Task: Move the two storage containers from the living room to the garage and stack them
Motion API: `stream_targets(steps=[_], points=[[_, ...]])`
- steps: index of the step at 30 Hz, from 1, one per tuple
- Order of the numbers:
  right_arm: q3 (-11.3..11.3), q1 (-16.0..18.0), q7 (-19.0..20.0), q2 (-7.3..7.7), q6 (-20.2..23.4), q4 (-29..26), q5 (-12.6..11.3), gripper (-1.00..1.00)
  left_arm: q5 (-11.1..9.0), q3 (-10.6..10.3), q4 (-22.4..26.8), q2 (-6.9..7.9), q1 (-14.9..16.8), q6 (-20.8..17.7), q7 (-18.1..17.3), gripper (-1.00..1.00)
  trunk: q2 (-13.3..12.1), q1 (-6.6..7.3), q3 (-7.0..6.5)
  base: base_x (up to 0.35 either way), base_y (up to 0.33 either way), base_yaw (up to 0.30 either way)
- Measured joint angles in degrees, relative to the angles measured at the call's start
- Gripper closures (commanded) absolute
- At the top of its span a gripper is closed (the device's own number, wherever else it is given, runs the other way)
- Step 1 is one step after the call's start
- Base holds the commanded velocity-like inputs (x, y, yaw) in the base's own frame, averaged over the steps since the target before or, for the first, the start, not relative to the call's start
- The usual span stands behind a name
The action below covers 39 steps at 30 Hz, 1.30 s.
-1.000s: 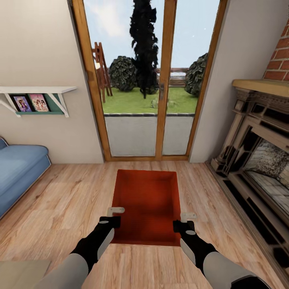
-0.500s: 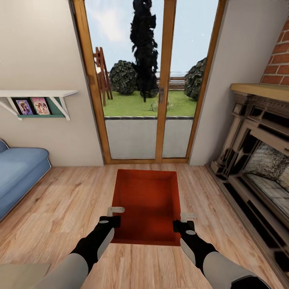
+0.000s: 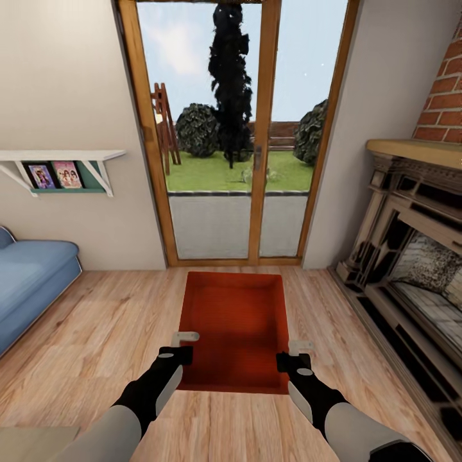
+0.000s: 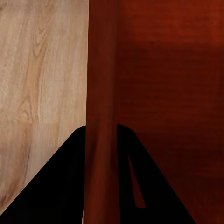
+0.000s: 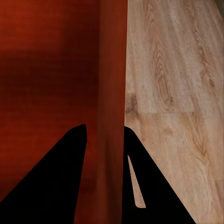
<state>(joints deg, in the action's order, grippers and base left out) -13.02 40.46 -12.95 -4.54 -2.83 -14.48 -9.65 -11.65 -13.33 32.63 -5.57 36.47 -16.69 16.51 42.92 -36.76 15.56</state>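
**In the living room, one bin in both claws, garage not reached**

At the near end of the bin, both claws are clamped on. The left gripper (image 3: 182, 345) has its fingers straddling the left long wall of the storage container (image 3: 234, 327), one finger inside and one outside, and the left wrist view shows the orange-red wall (image 4: 100, 116) running straight up between the two dark fingers. Same deal on the other side: the right gripper (image 3: 294, 355) pinches the right wall, and its wrist view has the wall (image 5: 112, 102) sandwiched between its fingers too. So both are closed on the bin's rim, not hanging loose.

Going outward, the container stretches away from the claws toward the glass doors (image 3: 234, 141), its open inside facing up. Whether it's lifted off the plank floor (image 3: 96, 321) or sitting on it, I honestly can't tell.

Around it: blue sofa (image 3: 32, 282) off to the left, fireplace (image 3: 410, 256) on the right, wall shelf (image 3: 61, 160) above the sofa.

Progress-wise, I'd call this early. One bin is gripped but it's in the living room, with no concrete floor here. My guess is the whole haul to the garage, the second bin and the stacking are left to do.
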Motion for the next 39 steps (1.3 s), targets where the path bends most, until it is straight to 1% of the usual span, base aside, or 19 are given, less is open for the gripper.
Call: stream_targets(steps=[25, 39], points=[[0.35, 0.02, 0.07, -0.02, -0.49, -0.09, 0.23, 1.0, 0.26, -0.06, 0.52, 0.03, 0.01, -0.01, 0.04, 1.0, 0.0, 0.0, -2.29, 0.0, 0.0, 0.0], [0.15, 0.01, 0.08, 0.06, -0.46, -0.07, 0.02, 1.0, 0.32, 0.02, 0.48, -0.04, -0.02, -0.04, 0.06, 1.0, 0.0, 0.0, -3.57, 0.0, 0.0, 0.0]])
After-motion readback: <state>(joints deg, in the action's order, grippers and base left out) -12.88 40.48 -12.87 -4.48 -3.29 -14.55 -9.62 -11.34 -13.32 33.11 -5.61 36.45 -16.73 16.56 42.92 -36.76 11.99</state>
